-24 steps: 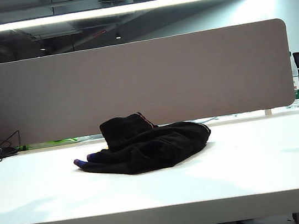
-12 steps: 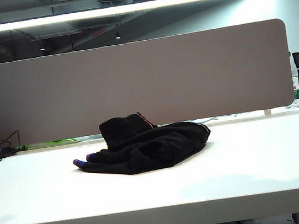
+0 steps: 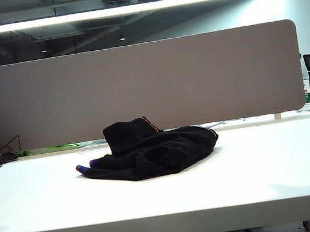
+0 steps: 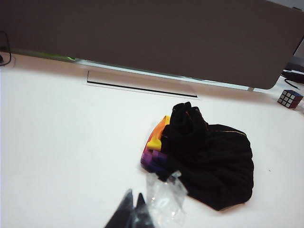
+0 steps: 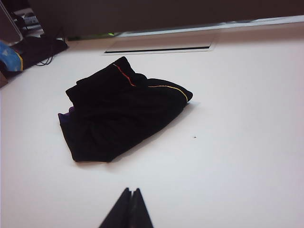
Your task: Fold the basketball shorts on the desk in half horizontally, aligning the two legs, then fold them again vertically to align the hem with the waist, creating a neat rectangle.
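The shorts (image 3: 148, 148) are seen lying bunched up and unfolded at mid tabletop (image 3: 266, 169), with the left gripper (image 4: 131, 213) and right gripper (image 5: 128, 209) clenched empty well apart above, so spreading out and both folds are judged to remain.

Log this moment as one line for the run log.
basketball shorts: bunched on desk, untouched | left end effector: shut, clear | right end effector: shut, clear

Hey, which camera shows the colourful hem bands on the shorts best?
The left wrist view: the hem shows yellow, orange and purple bands beside the black fabric. The exterior view shows only purple tips; the right wrist view only a purple sliver.
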`<control>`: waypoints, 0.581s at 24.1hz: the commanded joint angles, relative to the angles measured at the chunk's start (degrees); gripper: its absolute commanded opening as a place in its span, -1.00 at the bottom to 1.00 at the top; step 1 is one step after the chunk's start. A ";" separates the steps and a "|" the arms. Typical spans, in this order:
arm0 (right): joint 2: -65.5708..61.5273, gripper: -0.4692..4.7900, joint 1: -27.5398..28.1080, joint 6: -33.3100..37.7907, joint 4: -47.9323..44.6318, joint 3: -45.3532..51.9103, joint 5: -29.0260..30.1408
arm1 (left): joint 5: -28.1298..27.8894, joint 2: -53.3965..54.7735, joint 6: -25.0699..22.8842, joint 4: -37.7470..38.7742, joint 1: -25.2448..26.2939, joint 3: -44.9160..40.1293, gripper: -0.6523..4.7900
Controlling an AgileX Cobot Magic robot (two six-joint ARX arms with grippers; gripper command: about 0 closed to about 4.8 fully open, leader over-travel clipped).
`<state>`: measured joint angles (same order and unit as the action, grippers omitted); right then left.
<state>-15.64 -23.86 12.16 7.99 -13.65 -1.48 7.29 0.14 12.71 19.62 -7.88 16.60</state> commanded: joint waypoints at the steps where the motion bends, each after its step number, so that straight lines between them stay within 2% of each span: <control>1: 6.54 -0.86 -0.15 0.07 -0.83 5.84 -1.49 | 0.37 0.00 0.15 -1.55 0.07 -0.79 -0.78; 7: 15.72 -0.86 -0.11 0.20 0.02 11.87 -2.91 | 0.24 0.00 0.92 -8.55 0.07 -3.93 -0.78; 10: 15.43 -0.86 -0.07 -0.33 0.44 13.60 -5.46 | 0.26 0.00 1.01 -13.44 0.07 -7.54 -0.78; 11: 15.63 -0.86 -0.04 -1.90 0.68 13.60 -7.87 | -0.50 0.00 0.74 -14.95 0.07 -9.62 -0.78; 14: 15.67 -0.86 -0.04 -5.75 -0.37 13.60 -9.97 | -1.09 0.00 0.81 -18.62 0.07 -13.27 -0.78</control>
<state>-0.10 -23.97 9.10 9.32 -0.38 -9.96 6.70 0.12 13.58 4.27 -7.86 4.82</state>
